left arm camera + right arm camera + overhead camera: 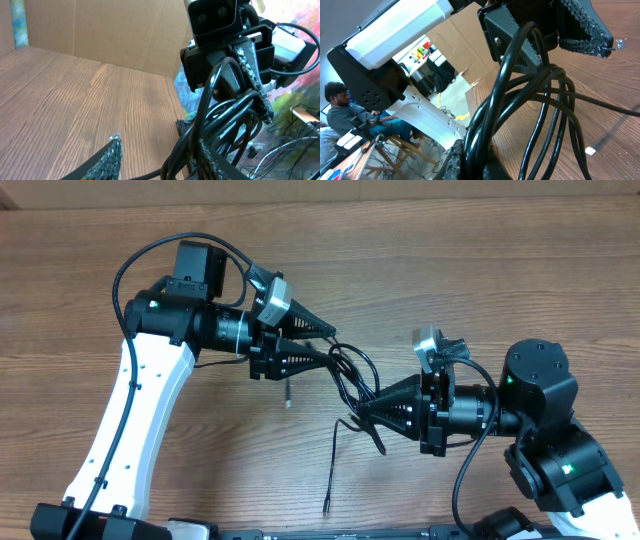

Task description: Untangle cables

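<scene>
The tangle of thin black cables (352,380) hangs in a short knot between the two tools above the brown wood-grain table (480,260). Its long axis runs slantwise from far left to near right.

The right gripper (362,412), a black two-finger claw with rough pads, is clamped tight on the near-right end of the knot. The right wrist view shows the strands fanning up out of its closed jaws.

The left gripper (335,345), the same black claw on the white arm, meets the knot from the far left. Its jaws are partly apart, with the bundle lying between them against one finger (212,160). A gap shows to the other finger (112,155), so I judge it is not yet gripping.

Two loose tails drop toward the near edge: a silver-tipped plug (288,398) on the left and a longer strand (328,502) nearer.

The left arm is best placed to close and pull away along that slant.
</scene>
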`<action>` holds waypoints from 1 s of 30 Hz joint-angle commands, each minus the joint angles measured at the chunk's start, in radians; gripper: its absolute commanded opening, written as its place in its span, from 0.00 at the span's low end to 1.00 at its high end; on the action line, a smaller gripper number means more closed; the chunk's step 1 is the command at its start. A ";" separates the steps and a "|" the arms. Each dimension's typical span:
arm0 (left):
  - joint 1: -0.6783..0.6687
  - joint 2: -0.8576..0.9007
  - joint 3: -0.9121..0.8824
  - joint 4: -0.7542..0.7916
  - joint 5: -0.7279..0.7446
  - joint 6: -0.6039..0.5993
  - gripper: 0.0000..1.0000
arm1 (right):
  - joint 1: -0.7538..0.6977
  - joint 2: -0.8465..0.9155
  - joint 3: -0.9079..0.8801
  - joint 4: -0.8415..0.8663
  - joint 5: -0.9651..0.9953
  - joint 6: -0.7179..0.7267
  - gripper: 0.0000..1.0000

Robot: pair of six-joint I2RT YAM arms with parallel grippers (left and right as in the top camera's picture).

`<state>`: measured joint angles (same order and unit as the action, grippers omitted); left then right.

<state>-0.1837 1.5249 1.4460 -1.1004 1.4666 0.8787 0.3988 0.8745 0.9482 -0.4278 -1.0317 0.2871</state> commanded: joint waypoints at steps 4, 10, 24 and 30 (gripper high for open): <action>-0.009 -0.008 -0.003 -0.006 0.037 0.012 0.66 | -0.004 -0.007 0.031 0.023 -0.029 -0.015 0.04; -0.043 -0.008 -0.003 -0.032 0.050 0.011 0.90 | -0.004 -0.007 0.031 0.054 -0.029 -0.015 0.04; -0.076 -0.014 -0.003 -0.052 0.116 -0.080 0.05 | -0.004 -0.007 0.031 0.061 -0.027 -0.015 0.04; -0.072 -0.014 -0.003 -0.055 0.116 -0.087 0.05 | -0.004 -0.007 0.031 0.068 -0.024 -0.015 0.04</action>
<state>-0.2661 1.5249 1.4460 -1.1530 1.5555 0.8352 0.3874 0.8745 0.9482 -0.3679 -1.0302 0.2871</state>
